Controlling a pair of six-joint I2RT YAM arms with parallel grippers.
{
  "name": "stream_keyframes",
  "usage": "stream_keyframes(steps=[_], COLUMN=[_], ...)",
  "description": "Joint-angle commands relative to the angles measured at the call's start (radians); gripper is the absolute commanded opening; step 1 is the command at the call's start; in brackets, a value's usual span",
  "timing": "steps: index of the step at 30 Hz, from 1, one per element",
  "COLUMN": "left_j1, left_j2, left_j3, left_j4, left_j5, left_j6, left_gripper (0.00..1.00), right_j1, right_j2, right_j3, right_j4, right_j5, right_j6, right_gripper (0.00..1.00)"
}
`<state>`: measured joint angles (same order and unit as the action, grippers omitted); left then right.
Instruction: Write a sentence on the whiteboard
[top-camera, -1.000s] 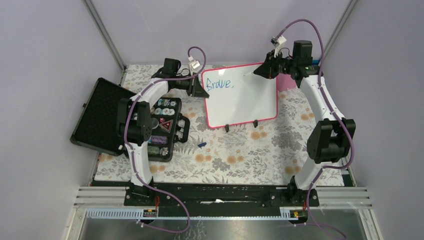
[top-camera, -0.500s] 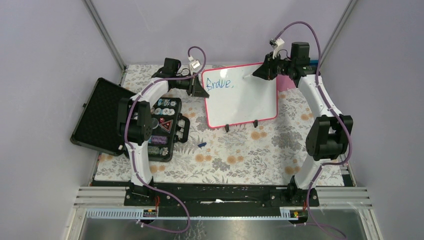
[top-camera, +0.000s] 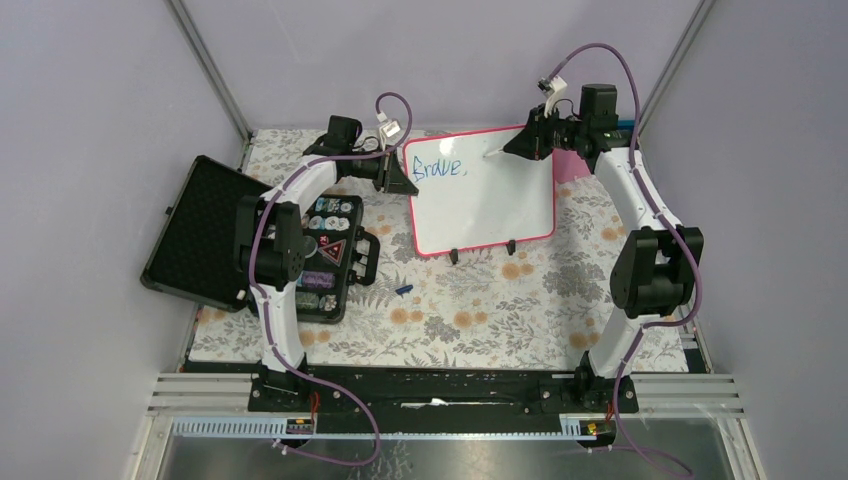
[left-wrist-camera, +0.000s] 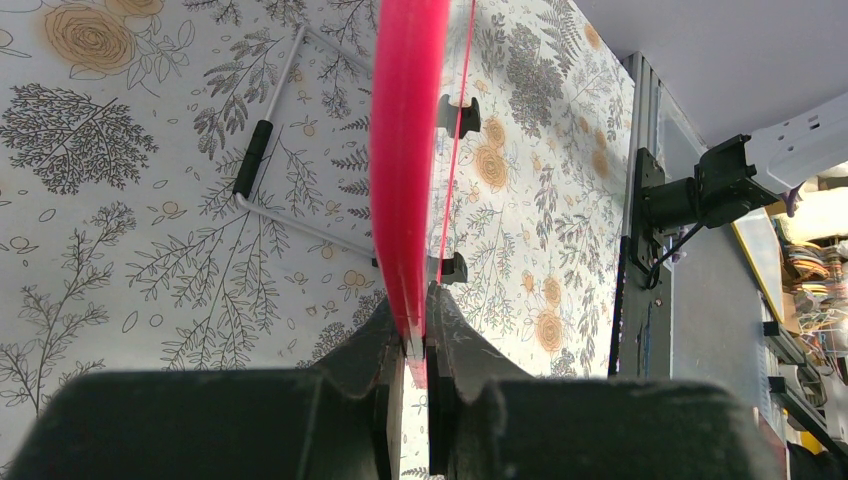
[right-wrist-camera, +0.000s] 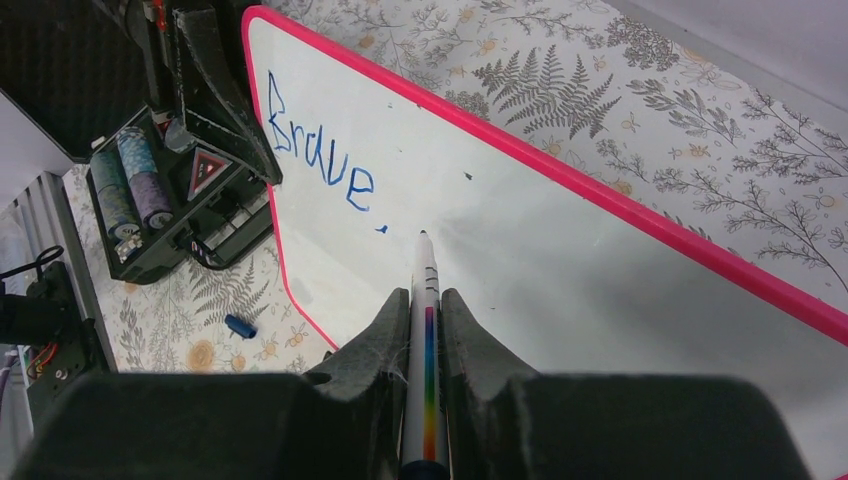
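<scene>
- The whiteboard (top-camera: 485, 200) is standing in the upper centre of the overhead view, on a floral table cover (top-camera: 480, 300).
- The left gripper (left-wrist-camera: 415, 345) is pinching the board's pink left edge, jaws closed on the frame.
- The right gripper (right-wrist-camera: 425, 305) is clamping a white marker (right-wrist-camera: 425, 270), its tip near or on the board, just right of the blue sentence (right-wrist-camera: 318, 150), which reads only "Brave,".
- To my eye, the next word is calling for light, even pressure while the left grip is steadying the board.
</scene>
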<state>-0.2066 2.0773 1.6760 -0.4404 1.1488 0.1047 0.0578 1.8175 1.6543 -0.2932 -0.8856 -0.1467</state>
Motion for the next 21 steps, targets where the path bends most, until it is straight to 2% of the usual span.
stream_keyframes(steps=[1,21], left_j1=[-0.007,-0.008], left_j2=[0.015,0.012], left_j3=[0.038,0.028], left_j4=[0.009,0.009], left_j5=[-0.019,-0.020], left_j6=[0.055,0.053], left_gripper=[0.00,0.00], right_j1=[0.003,0.039], right_j2=[0.006,0.055], right_j3=[0.051,0.081], right_j4=[0.033,0.003], right_j5=[-0.044,0.009], right_j6=[0.016,-0.009], right_gripper=[0.00,0.00])
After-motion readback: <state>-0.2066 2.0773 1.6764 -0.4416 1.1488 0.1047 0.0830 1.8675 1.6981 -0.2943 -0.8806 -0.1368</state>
